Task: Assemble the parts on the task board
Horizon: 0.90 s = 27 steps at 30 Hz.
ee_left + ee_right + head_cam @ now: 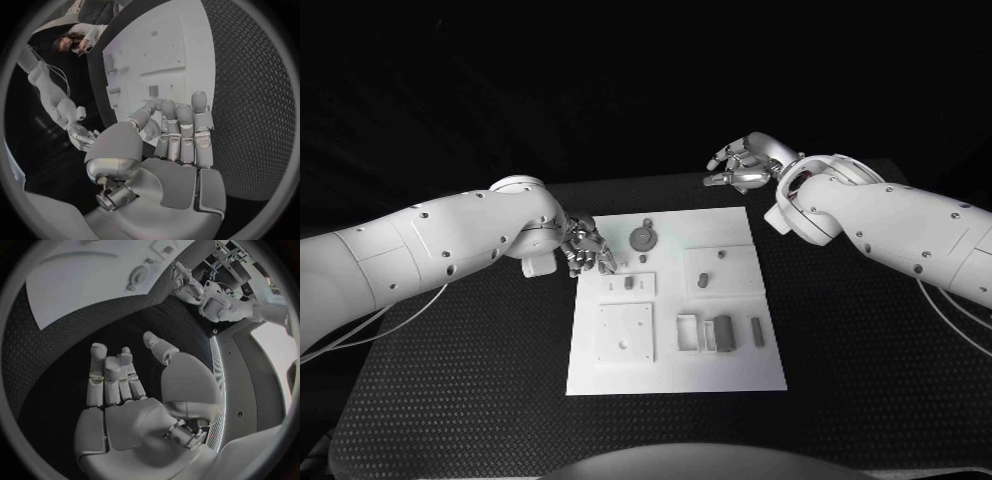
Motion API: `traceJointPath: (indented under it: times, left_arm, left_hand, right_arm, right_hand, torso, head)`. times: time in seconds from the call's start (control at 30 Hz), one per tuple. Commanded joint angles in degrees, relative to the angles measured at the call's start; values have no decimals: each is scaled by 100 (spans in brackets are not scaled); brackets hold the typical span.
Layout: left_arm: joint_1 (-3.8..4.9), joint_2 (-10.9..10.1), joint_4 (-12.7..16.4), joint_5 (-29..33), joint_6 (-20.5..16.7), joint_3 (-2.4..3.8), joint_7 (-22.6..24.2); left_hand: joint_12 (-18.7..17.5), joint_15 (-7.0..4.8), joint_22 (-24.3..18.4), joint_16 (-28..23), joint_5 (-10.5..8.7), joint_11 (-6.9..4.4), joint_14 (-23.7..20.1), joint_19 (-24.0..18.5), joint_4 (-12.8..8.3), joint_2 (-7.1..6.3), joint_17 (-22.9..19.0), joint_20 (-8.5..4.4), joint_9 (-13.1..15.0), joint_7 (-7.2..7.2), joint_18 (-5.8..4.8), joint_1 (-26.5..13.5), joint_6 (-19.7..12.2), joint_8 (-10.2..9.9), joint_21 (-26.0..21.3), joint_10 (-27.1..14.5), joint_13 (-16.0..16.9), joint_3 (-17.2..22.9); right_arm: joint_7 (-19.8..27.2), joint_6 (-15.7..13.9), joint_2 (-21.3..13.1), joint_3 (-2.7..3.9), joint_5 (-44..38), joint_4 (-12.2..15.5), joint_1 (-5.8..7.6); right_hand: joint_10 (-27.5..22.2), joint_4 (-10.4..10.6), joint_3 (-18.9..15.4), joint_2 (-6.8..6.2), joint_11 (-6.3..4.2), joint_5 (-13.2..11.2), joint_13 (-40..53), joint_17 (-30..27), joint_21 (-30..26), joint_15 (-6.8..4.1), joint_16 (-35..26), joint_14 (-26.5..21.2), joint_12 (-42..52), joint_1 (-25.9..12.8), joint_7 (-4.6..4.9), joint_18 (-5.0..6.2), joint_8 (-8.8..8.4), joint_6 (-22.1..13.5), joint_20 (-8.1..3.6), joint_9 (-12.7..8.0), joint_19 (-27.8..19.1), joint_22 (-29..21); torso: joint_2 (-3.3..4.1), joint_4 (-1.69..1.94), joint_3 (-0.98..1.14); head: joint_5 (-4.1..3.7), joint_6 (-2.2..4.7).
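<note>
From my head camera I see the white board [678, 300] in the middle of the black table [459, 400]. The small grey parts lie on it: a round disc [642, 239] near the far edge, and some upright blocks [721, 333] near the front right. My left hand [584, 248] hangs just beside the far left corner of the board, fingers pointing down and holding nothing. I think it waits there because the small block on the narrow plate is the nearest piece to take. My right hand [743, 165] is over the table past the far right corner of the board, well apart from all parts, probably to leave room.

In my left wrist camera, my left hand [172, 145] has its fingers curled and side by side, the thumb tip up against the index fingertip, nothing between them. The board [156, 55] lies beyond the fingertips.

In my right wrist camera, my right hand [125, 390] is half open, its fingers curled, over bare table, empty. The disc [136, 276] is far from it, on the board [81, 285].
</note>
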Motion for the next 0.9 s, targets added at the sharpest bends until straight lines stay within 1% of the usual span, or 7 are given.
traceJointPath:
  times: [0.03, 0.2, 0.33, 0.4, 0.6, 0.7, 0.9]
  left_arm:
    - [45, 126, -187, -403, 607, 0, -86]
    - [49, 237, -276, -710, 372, -8, -34]
    - [47, 314, -300, -897, 224, -23, -45]
    - [46, 338, -300, -1075, 236, -39, -58]
    - [42, 400, -318, -1077, 395, -145, -48]
    - [37, 434, -345, -1077, 370, -188, -47]
    - [26, 437, -356, -1070, 394, -207, -26]
  left_hand:
    - [43, -7, 128, 22, 26, -5, -29, -21, -213, 296, 11, 1, 151, 0, 102, 356, -24, -6, -4, 11, 8, 244]
    - [48, -7, 129, 27, 27, -5, -31, -23, -211, 299, 12, 2, 165, 0, 102, 365, -24, -15, 1, 9, 11, 247]
    - [52, -8, 129, 31, 28, -6, -30, -21, -210, 302, 14, 2, 174, 0, 103, 368, -23, -21, 5, 11, 14, 248]
    - [57, -9, 129, 35, 29, -6, -27, -18, -208, 309, 14, 2, 183, 0, 104, 370, -23, -26, 9, 13, 16, 249]
    - [64, -10, 130, 41, 30, -7, -24, -15, -210, 304, 16, 1, 199, -2, 105, 374, -18, -33, 16, 16, 19, 249]
    - [64, -10, 130, 42, 30, -8, -24, -15, -209, 304, 16, 1, 202, -2, 105, 374, -17, -34, 17, 16, 19, 249]
    - [66, -10, 129, 43, 30, -8, -23, -16, -209, 307, 16, 2, 208, -2, 105, 376, -16, -38, 18, 16, 20, 250]
  right_arm:
    - [54, 73, 9, 3, -11, -1, -2]
    - [58, 74, 27, 3, -11, -8, -2]
    - [58, 73, 36, 3, -10, -16, -2]
    - [58, 75, 41, 3, -10, -15, -2]
    - [58, 76, 46, 3, -10, -17, -2]
    - [60, 74, 54, 3, -10, -20, -2]
    - [61, 74, 56, 3, -10, -24, -2]
  right_hand:
    - [-56, 29, 6, 17, -1, -15, -9, -7, -23, 4, -33, -36, 22, -51, 45, 70, -12, 16, -33, -6, 9, 102]
    - [-57, 29, 6, 17, -1, -15, -10, -7, -23, 4, -33, -36, 22, -51, 45, 70, -12, 16, -33, -7, 9, 103]
    - [-57, 29, 5, 18, -1, -15, -10, -7, -23, 4, -32, -36, 22, -52, 45, 70, -11, 16, -33, -7, 9, 103]
    - [-57, 29, 5, 18, -1, -15, -10, -8, -23, 4, -32, -36, 23, -52, 45, 70, -11, 16, -33, -7, 9, 103]
    - [-57, 29, 5, 19, -1, -15, -11, -8, -24, 4, -32, -36, 23, -52, 45, 70, -11, 15, -33, -7, 9, 103]
    - [-57, 28, 5, 19, -1, -15, -11, -8, -24, 4, -32, -36, 23, -52, 45, 70, -11, 15, -33, -8, 9, 103]
    - [-57, 28, 5, 19, -1, -15, -11, -8, -24, 4, -32, -36, 23, -52, 45, 70, -11, 15, -33, -8, 9, 103]
  torso:
    - [-5, 2, 4]
    - [-5, 1, 9]
    - [-1, 2, 3]
    - [-1, 7, 3]
    - [-6, 4, 0]
    - [2, 2, -3]
    - [2, -2, -1]
  head:
    - [5, -10]
    - [5, -24]
    - [8, -28]
    - [15, -34]
    - [18, -48]
    - [17, -46]
    - [12, -52]
